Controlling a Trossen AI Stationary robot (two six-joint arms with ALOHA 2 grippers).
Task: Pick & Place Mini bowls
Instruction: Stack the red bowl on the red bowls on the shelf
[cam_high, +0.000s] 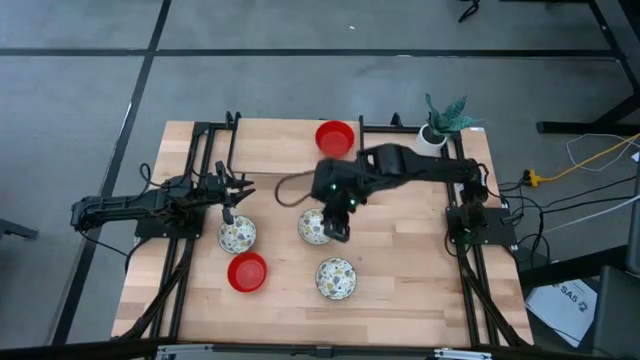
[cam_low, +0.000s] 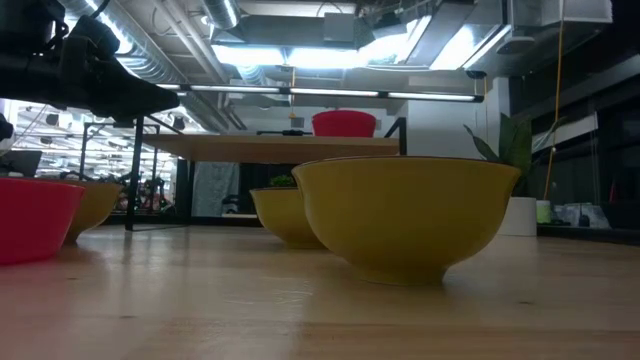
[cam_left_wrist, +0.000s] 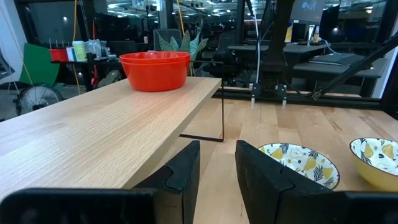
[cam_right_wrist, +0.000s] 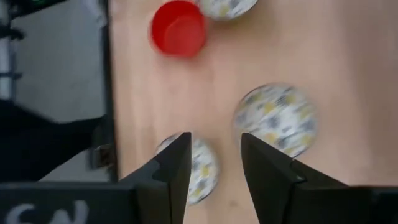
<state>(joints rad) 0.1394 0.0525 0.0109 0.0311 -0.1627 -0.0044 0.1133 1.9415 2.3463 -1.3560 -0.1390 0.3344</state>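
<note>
Three white bowls with a yellow-green pattern stand on the table: one at the left (cam_high: 237, 235), one in the middle (cam_high: 314, 227), one nearer (cam_high: 336, 278). A red bowl (cam_high: 247, 272) stands by the left one, and another red bowl (cam_high: 335, 137) (cam_left_wrist: 154, 70) sits on a raised wooden shelf at the far edge. My right gripper (cam_high: 338, 222) (cam_right_wrist: 214, 168) hangs open above the table, pointing down, over the middle bowl (cam_right_wrist: 275, 127). My left gripper (cam_high: 228, 208) (cam_left_wrist: 217, 168) is open and level, just beyond the left patterned bowl.
A small white plant pot (cam_high: 434, 135) stands at the far right corner. The raised shelf (cam_left_wrist: 112, 124) runs along the far side, with black metal legs. Black arm frames line both table sides. Bare wood lies to the right of the bowls (cam_high: 410, 260).
</note>
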